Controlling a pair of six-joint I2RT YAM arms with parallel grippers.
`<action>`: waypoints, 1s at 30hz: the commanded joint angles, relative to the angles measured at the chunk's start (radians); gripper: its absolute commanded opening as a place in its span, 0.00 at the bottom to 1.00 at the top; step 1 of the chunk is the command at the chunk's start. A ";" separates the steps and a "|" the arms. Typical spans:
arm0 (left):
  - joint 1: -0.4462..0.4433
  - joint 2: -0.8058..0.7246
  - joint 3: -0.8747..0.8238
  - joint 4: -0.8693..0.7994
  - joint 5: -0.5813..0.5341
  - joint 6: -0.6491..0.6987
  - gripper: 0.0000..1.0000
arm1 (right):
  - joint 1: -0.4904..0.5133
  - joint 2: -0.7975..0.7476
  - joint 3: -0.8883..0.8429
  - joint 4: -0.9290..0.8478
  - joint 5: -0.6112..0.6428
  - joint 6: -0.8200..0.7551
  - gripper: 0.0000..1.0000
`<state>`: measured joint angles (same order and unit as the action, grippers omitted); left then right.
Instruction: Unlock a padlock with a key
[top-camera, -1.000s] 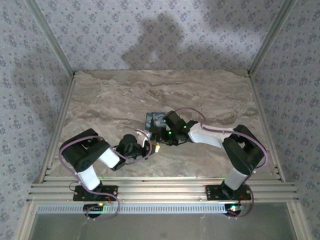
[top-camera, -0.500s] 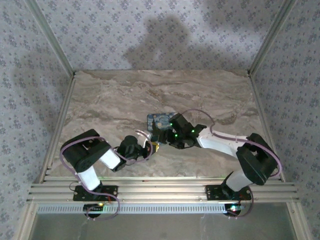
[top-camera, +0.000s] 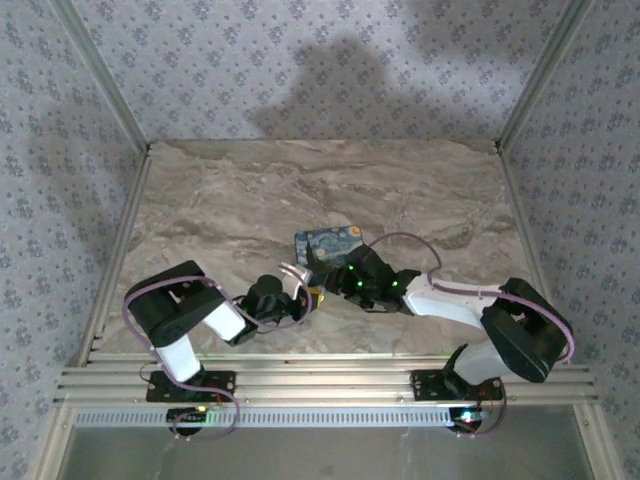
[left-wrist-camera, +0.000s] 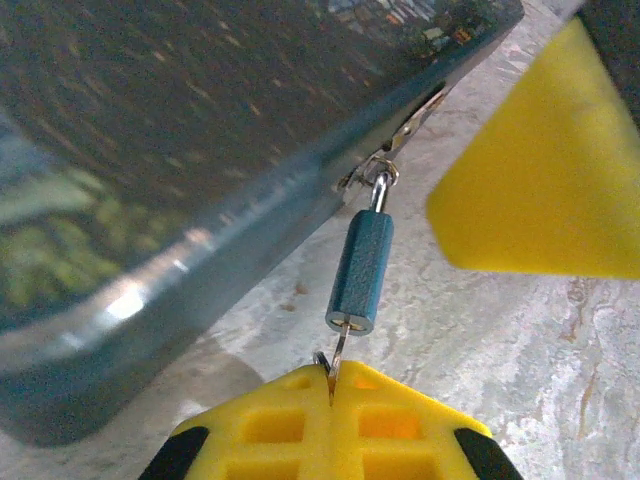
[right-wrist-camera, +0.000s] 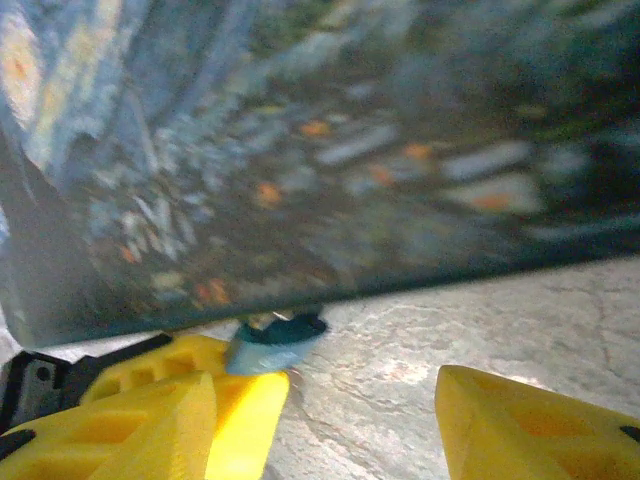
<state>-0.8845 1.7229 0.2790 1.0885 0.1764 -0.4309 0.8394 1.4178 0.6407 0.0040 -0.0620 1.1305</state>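
Top view: blue box (top-camera: 328, 243) with swirl painting sat near the middle of the marble-patterned table (top-camera: 220, 210). Both arms reached in to its near edge, the left from 7 o'clock of the box and the right from 5 o'clock.

Left wrist view: padlock (left-wrist-camera: 361, 272) read as a small blue cylinder, not a yellow block. It hung by a silver loop from the clasp (left-wrist-camera: 372, 172) on the box's lower edge, at roughly 6 o'clock of the box, and tilted slightly off vertical just above the table.

A thin metal key (left-wrist-camera: 339, 357) ran from the cylinder's lower end into the seam of the left gripper (left-wrist-camera: 330, 385). That gripper was clenched on the key, yellow fingers pressed together. Depth of the blade inside the lock could not be read.

Right wrist view: right gripper (right-wrist-camera: 365, 420) was released, its yellow fingers (right-wrist-camera: 540, 430) standing wide apart and grasping nothing. The padlock (right-wrist-camera: 272, 345) lay at 10 o'clock of the gap, right against the left-hand finger and under the box edge. Contact could not be confirmed because of blur.
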 joint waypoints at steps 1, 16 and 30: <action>-0.020 0.012 0.015 -0.002 -0.017 -0.012 0.00 | 0.010 0.016 -0.011 0.082 0.049 0.045 0.60; -0.022 -0.019 0.017 0.018 0.001 -0.077 0.00 | 0.035 0.085 -0.027 0.176 0.057 0.105 0.57; -0.025 -0.097 -0.017 -0.013 0.006 -0.048 0.00 | 0.044 0.089 -0.021 0.165 0.065 0.123 0.28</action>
<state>-0.8993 1.6703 0.2699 1.0615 0.1642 -0.5053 0.8803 1.5002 0.6186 0.1848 -0.0223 1.2434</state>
